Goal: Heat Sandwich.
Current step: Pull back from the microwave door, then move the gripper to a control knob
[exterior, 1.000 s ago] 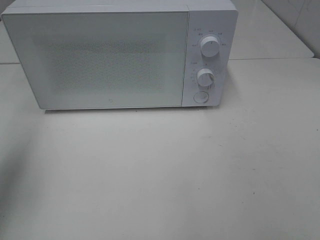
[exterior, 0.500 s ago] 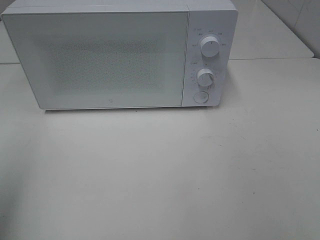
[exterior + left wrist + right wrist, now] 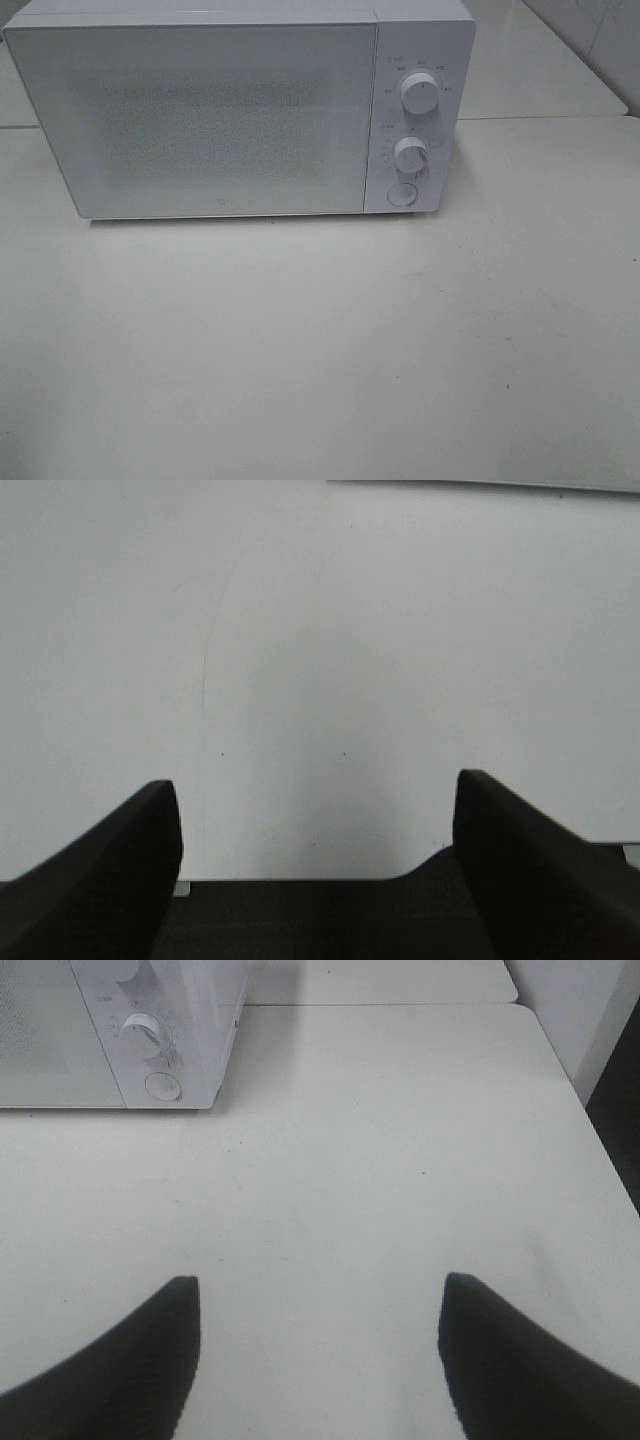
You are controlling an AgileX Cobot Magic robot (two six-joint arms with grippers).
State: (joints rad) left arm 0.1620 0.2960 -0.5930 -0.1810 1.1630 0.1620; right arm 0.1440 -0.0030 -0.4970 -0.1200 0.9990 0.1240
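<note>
Left gripper (image 3: 318,780) hangs low over the bare white table (image 3: 320,350), pointed forward. Its 2 dark fingers (image 3: 110,860) are spread wide with nothing between them. The table's near edge runs just behind the fingertips, with dark below it.

The right gripper (image 3: 320,1280) is posed the same way, tilted down toward the table top. Its 2 fingers are parted and hold nothing, with only table surface in the gap. Ahead of this gripper and off to its left, well apart from it, stands a white microwave (image 3: 200,120). The control-panel end is the part nearest the gripper. To the gripper's right, the table's side edge drops to a dark strip.

The microwave's door (image 3: 210,115) is shut and its speckled, frosted window shows nothing behind it. On the panel sit an upper knob (image 3: 421,92) and a lower knob (image 3: 411,155), with a round button (image 3: 402,195) under them.

The sandwich appears in none of the 3 views, so its place and look cannot be told.
</note>
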